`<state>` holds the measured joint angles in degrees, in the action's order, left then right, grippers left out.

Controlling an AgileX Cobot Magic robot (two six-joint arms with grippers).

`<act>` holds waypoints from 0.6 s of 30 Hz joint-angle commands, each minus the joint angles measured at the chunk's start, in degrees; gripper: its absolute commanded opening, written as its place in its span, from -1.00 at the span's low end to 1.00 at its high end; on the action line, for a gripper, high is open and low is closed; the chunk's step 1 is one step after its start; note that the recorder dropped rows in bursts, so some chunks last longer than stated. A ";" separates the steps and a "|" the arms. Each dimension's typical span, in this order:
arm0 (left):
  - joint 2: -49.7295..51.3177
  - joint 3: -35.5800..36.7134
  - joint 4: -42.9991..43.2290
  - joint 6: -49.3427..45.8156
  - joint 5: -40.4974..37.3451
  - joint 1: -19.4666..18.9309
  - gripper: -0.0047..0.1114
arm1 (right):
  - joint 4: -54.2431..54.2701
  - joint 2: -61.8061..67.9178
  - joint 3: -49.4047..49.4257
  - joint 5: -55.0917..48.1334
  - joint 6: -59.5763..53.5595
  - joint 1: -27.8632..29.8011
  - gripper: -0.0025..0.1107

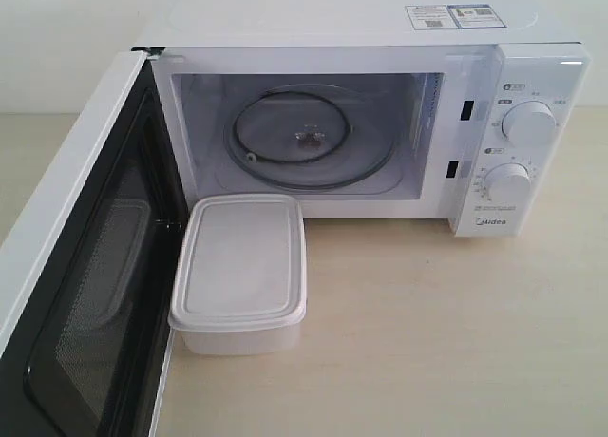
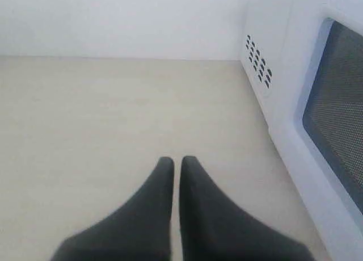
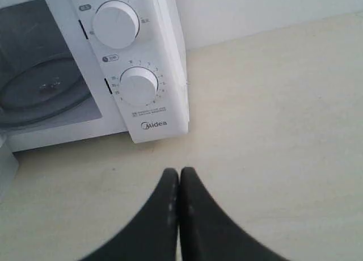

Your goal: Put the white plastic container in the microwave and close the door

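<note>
White plastic container (image 1: 239, 271) sits at 7 o'clock of the open microwave's (image 1: 332, 14) glass turntable (image 1: 313, 138). Left pincer (image 2: 177, 161) and right pincer (image 3: 179, 173), both pressed together, must part wide before gripping its sides.

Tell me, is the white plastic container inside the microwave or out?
Out. The white plastic container sits lidded on the table in front of the microwave, beside the open door; the glass turntable inside is bare.
</note>
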<state>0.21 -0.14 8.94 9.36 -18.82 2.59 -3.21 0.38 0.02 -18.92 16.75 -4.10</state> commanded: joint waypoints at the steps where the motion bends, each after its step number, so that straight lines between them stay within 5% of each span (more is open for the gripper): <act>1: -0.21 0.14 -0.14 0.24 0.77 -0.24 -0.84 | -0.13 -0.38 -0.02 2.12 -0.42 0.15 -0.96; 6: -0.21 0.14 -0.14 0.24 0.77 -0.24 -0.84 | 0.14 -0.38 -0.02 7.51 -0.31 0.15 -0.96; 16: -0.21 0.14 -0.14 0.24 0.77 -0.24 -0.84 | 5.89 -0.38 -0.02 49.24 5.49 0.15 -0.96; 18: -0.21 0.14 -0.14 0.24 0.77 -0.24 -0.84 | 5.20 -0.38 -2.88 48.51 4.94 0.15 -0.96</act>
<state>0.21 -0.14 8.94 9.36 -18.82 2.59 2.49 0.28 -0.11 24.52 21.61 -4.10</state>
